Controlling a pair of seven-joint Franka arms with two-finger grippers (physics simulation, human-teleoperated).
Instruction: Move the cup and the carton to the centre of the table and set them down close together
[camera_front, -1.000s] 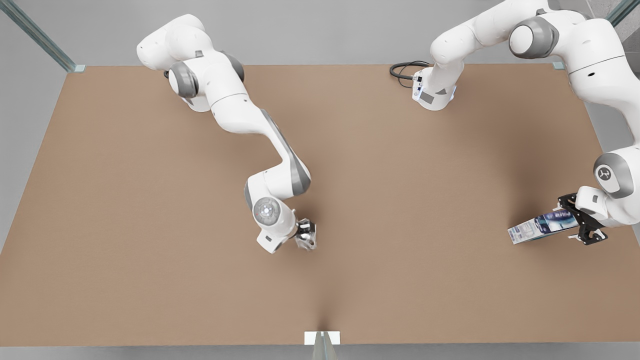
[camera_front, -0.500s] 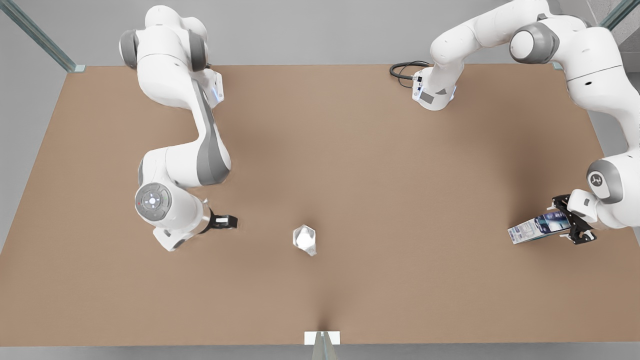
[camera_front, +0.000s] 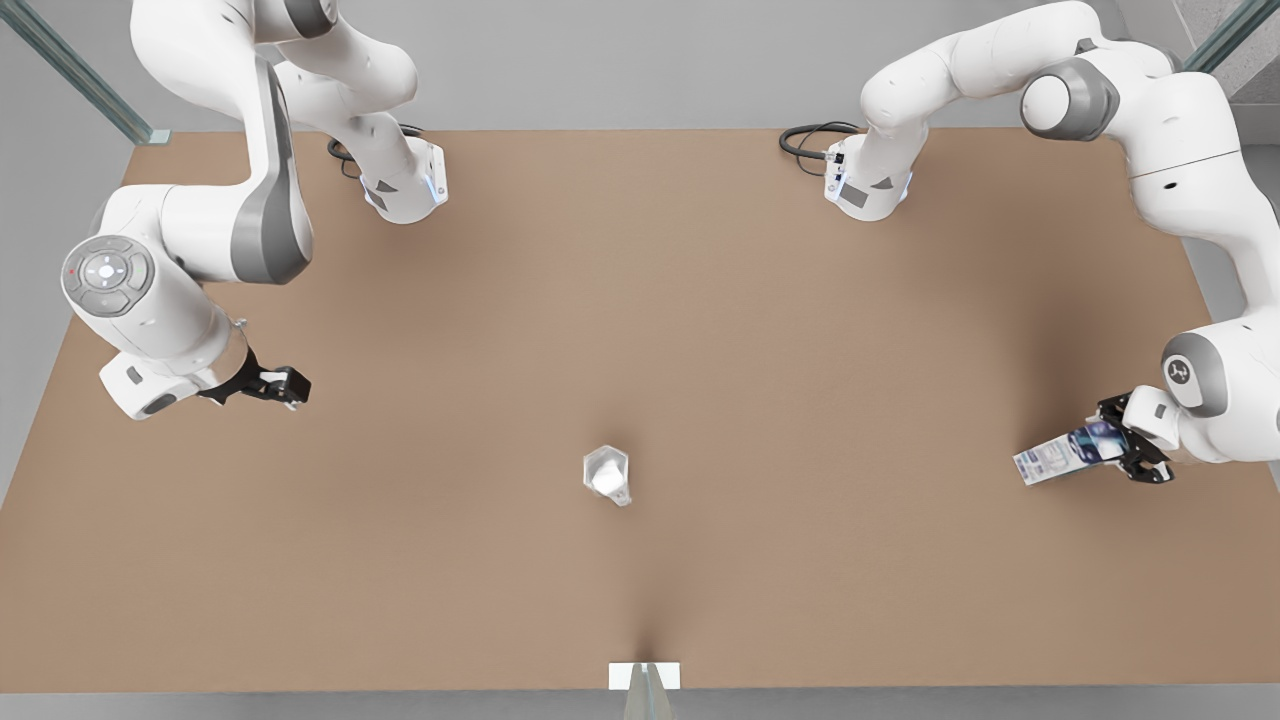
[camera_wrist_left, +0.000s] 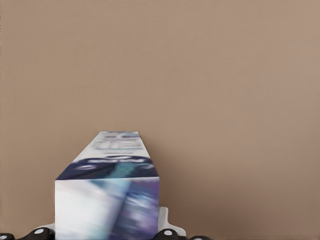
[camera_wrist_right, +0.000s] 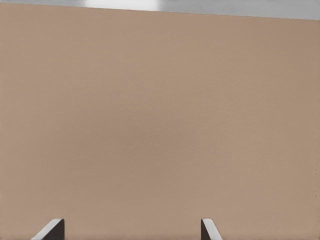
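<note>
Mid-table cup (camera_front: 607, 474), carton (camera_front: 1058, 458) far right, apart

You've got the cup (camera_front: 607, 473), silver, upright mid table (camera_front: 700, 300); blue-white carton (camera_front: 1065, 458) tilted, well apart, nr front view's right edge.

carton (camera_wrist_left: 107, 200) print blurred, base cropped

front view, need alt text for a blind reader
The cup stands alone near the middle of the table. At the front view's right, the left gripper holds the carton; the right gripper hangs open at the left.
</note>
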